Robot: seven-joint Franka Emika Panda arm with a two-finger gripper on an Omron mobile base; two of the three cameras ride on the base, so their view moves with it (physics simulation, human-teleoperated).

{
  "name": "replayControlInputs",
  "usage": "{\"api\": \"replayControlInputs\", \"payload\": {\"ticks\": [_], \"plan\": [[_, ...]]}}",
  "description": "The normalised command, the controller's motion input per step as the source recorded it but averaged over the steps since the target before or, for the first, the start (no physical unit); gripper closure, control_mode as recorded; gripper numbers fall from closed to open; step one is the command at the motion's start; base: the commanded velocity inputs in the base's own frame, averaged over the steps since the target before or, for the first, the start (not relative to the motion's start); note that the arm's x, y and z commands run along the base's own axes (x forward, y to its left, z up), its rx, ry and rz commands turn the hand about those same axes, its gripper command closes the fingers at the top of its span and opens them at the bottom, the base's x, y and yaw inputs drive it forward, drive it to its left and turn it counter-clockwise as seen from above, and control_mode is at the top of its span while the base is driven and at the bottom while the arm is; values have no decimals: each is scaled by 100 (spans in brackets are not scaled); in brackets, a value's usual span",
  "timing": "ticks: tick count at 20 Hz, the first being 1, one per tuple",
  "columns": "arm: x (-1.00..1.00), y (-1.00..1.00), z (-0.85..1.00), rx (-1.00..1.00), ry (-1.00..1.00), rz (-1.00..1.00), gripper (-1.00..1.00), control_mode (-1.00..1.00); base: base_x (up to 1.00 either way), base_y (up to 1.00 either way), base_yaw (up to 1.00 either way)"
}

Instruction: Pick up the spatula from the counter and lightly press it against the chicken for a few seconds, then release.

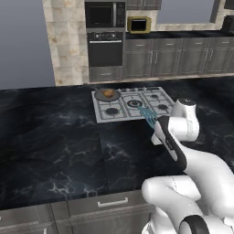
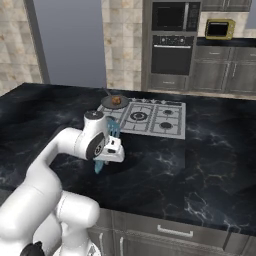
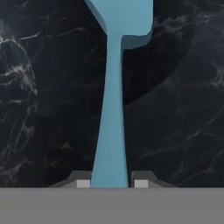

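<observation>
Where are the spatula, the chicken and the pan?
Spatula (image 3: 111, 131): hand view, on its blue handle.
Chicken (image 1: 109, 93): left base view, on its middle.
Pan (image 1: 98, 96): left base view, on its left rim.

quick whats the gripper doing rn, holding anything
gripper: closed on the handle of the blue spatula

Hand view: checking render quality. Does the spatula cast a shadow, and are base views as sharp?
Hand view: spatula crisp, dark rounded shadow on the counter beside it. Left base view: spatula small, soft-edged. Right base view: likewise blurry.
</observation>
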Motion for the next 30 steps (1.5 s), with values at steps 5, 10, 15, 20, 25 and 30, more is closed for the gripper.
{"api": "replayControlInputs", "payload": {"ticks": [5, 10, 15, 20, 25, 30], "plan": [[-58, 0, 6, 0, 1, -18, 100, -100, 0, 0, 0], [-55, 0, 6, 0, 1, -16, 100, -100, 0, 0, 0], [-22, 0, 0, 0, 0, -6, 100, 100, -35, 0, -9], [0, 0, 0, 0, 0, 0, 100, 100, -75, 0, -12], [0, 0, 0, 0, 0, 0, 100, 100, -86, 0, -6], [0, 0, 0, 0, 0, 0, 100, 100, -87, 3, -3]]}}
